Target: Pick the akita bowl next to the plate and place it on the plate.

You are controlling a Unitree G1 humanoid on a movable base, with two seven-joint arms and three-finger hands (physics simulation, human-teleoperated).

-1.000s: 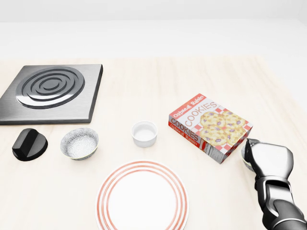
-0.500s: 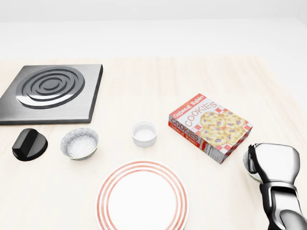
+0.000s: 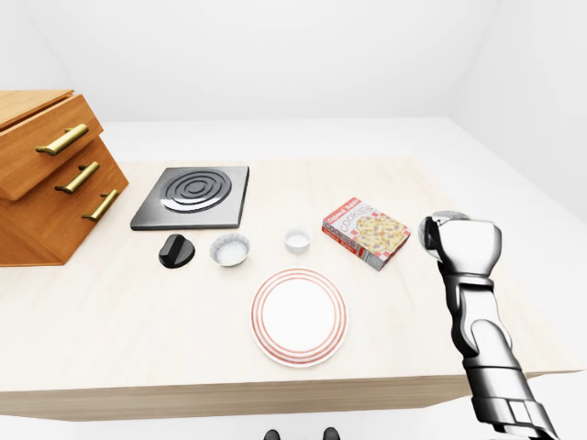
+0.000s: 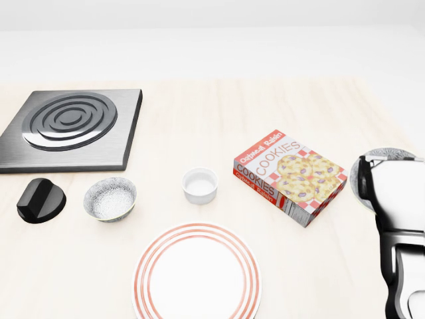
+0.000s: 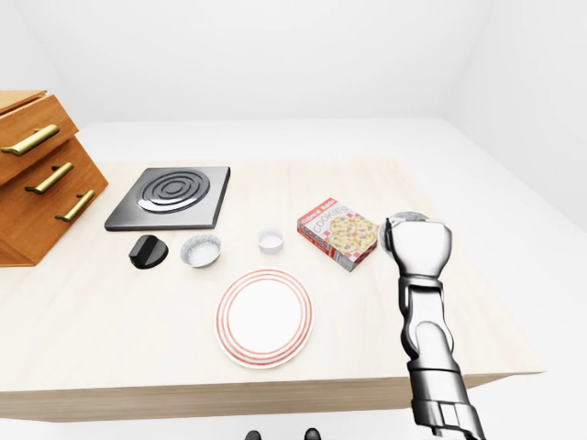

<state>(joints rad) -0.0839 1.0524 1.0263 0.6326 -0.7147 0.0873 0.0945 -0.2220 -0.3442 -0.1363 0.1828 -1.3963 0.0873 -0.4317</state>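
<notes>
The robot's right hand (image 4: 398, 193), glossy white with a dark finger hooked over the rim, grips the akita bowl (image 4: 382, 154) at the right edge of the head view, right of the printed cardboard cookie box (image 4: 292, 174). Only a grey, rounded sliver of the bowl shows behind the hand. The round, red-ringed plate (image 4: 147, 266) lies at lower centre, well apart. On the pale wooden table (image 4: 199, 113) also sit a smooth white ramekin (image 4: 200, 185), a speckled bowl (image 4: 109, 199), a black knob (image 4: 41, 199) and a metal hob (image 4: 70, 126) with concentric rings
</notes>
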